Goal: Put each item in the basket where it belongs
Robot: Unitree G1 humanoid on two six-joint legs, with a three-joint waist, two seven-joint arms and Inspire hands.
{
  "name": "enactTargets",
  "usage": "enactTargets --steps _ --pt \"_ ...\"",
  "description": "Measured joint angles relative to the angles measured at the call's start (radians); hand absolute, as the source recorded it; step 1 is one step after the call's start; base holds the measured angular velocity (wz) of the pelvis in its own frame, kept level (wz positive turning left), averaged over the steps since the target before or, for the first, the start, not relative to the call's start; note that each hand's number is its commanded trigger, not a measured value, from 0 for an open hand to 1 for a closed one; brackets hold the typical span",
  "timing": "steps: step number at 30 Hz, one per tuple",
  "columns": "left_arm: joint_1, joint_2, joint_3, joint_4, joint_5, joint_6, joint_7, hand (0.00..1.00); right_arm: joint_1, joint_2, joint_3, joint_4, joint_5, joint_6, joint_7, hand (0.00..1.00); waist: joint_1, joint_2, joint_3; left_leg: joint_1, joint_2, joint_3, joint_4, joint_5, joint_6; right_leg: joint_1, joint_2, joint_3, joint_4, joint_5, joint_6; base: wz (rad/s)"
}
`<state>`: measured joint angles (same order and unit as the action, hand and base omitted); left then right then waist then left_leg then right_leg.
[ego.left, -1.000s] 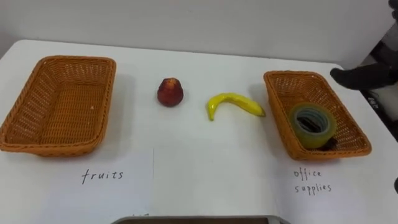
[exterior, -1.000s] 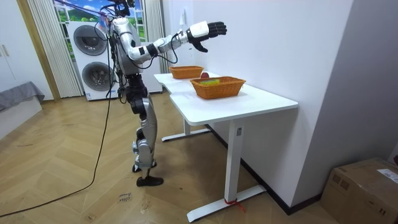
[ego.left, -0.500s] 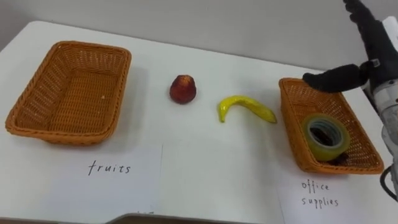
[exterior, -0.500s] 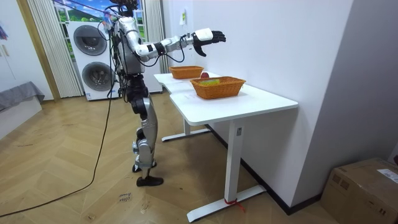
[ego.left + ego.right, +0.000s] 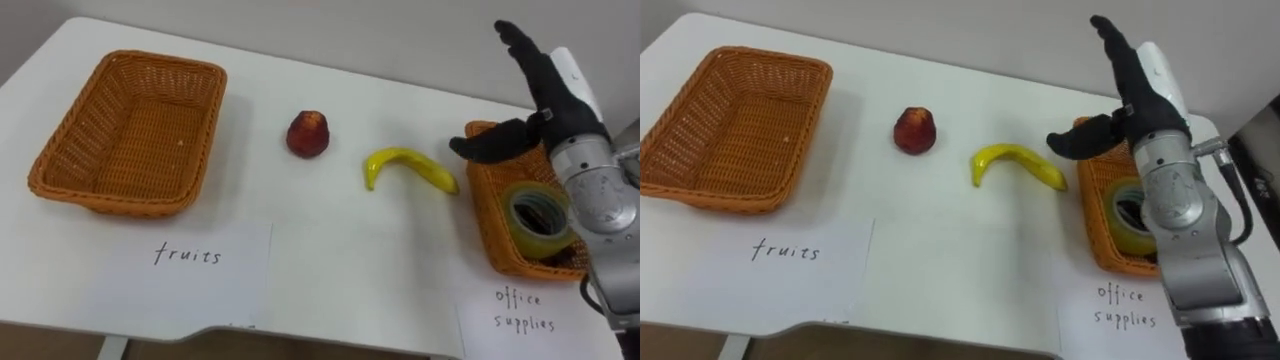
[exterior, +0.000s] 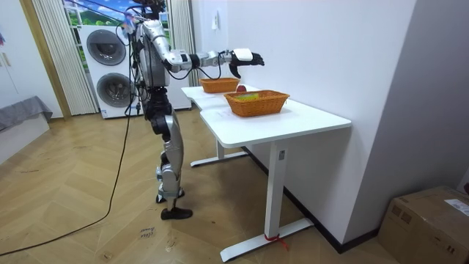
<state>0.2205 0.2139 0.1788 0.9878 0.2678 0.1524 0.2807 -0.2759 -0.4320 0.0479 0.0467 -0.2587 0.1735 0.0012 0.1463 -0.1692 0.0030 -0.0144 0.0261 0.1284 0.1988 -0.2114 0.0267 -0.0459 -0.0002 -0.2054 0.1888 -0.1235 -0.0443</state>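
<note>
Banana, yellow and curved, lies near red fruit

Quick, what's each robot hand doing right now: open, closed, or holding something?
Right robot hand: open, holding nothing, raised by the office supplies basket.
Left robot hand: cannot be told.

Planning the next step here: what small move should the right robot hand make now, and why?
Probably reach the right robot hand left and down to the banana. The hand hovers open over the edge of the office supplies basket, the banana lies on the table just beside it, and the fruits basket holds nothing yet.
</note>
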Motion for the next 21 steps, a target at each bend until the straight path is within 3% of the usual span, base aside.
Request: enactTargets --steps 7,21 --pt "-0.001 0.002 -0.047 -0.002 -0.001 -0.002 0.018 0.0 -0.001 0.0 0.032 0.027 -0.014 -0.001 -0.009 0.0 0.006 0.001 0.0011 -0.012 0.0 -0.002 -0.002 0.0 0.001 -0.012 0.001 -0.001 -0.001 0.001 0.0 0.0" --pt "0.002 0.008 -0.048 0.004 0.0 -0.006 -0.006 0.0 -0.032 -0.002 0.051 0.06 -0.024 -0.011 -0.009 0.0 0.026 -0.007 0.0035 -0.024 -0.001 -0.021 0.006 0.0 0.001 -0.012 -0.002 -0.023 -0.003 0.001 0.0 0.03"
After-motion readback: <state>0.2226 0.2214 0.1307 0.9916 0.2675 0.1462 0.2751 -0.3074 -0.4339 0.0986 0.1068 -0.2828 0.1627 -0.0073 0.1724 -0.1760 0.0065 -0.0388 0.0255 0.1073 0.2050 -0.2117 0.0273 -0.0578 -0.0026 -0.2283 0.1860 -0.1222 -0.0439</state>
